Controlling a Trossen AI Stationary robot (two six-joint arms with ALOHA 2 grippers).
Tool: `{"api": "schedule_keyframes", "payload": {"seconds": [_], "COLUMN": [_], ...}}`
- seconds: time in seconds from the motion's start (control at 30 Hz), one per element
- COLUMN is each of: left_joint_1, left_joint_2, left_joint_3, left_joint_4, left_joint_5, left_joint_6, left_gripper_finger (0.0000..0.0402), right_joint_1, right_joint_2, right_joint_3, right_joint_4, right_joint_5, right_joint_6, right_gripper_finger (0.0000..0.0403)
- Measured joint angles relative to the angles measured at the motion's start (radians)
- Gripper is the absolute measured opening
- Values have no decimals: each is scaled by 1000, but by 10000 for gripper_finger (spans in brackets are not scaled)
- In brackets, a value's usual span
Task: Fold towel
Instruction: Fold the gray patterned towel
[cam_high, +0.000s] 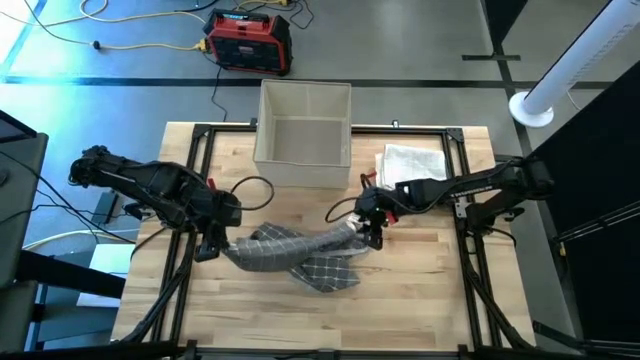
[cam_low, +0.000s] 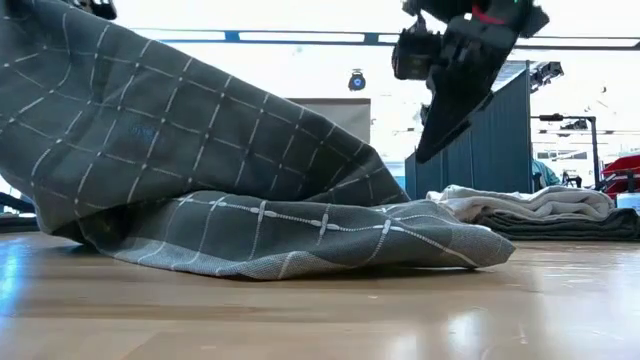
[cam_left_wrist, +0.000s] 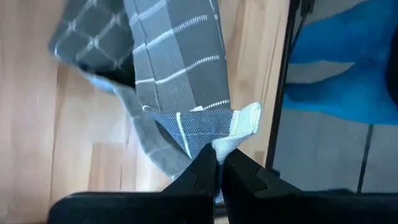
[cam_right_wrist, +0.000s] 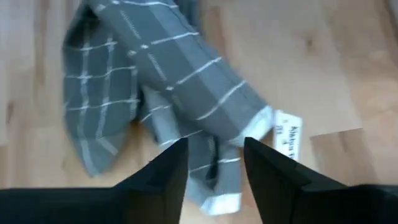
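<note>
Claw work first: the left claw (cam_left_wrist: 216, 171) is pinched together on a corner of the grey checked towel (cam_high: 300, 255), the hem bunched right between its tips, and it holds that end lifted off the tabletop (cam_high: 420, 300). The right claw (cam_right_wrist: 214, 165) stands with its fingers apart just over the towel's opposite end, where the white care label (cam_right_wrist: 287, 134) pokes out; from what I can see it grips nothing.

The towel lies crumpled between the two arms near the middle of the tabletop, its long axis running roughly from one claw across to the other. So each arm has its own end close by.

I'd judge the coming move depends on the right claw dropping onto the labelled corner directly beneath it.

Beyond it sit a stack of folded towels (cam_high: 412, 160) and a pale bin (cam_high: 303, 125).
</note>
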Motion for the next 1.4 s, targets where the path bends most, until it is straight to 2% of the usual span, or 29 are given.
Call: {"api": "schedule_keyframes", "payload": {"seconds": [0.2,0.33,0.43,0.7,0.77,0.87,0.93,0.97,1.13,1.4], "left_joint_1": [16,20,21,21,21,21,21,20,19,19], "left_joint_2": [0,0,0,0,0,0,0,0,0,-3], "left_joint_3": [0,0,0,0,0,0,0,0,0,6], "left_joint_4": [14,35,35,35,35,35,35,35,36,51], "left_joint_5": [-12,-15,-15,-53,-57,-58,-68,-79,-188,-297], "left_joint_6": [0,-12,-23,-24,-19,-18,-17,-17,-8,16], "left_gripper_finger": [0,0,0,0,0,0,0,0,0,0], "right_joint_1": [-59,-84,-84,-71,-70,-71,-73,-70,-55,-9], "right_joint_2": [77,152,200,295,308,312,302,296,195,-153], "right_joint_3": [-50,-49,-49,-44,-42,-43,-43,-45,-52,-49], "right_joint_4": [214,298,310,334,337,337,328,330,277,211], "right_joint_5": [27,-31,-83,-54,-41,-15,-27,-26,-6,123], "right_joint_6": [-102,-103,-116,-163,-142,-87,-54,-43,17,58], "right_gripper_finger": [199,199,199,197,178,97,30,18,2,0]}}
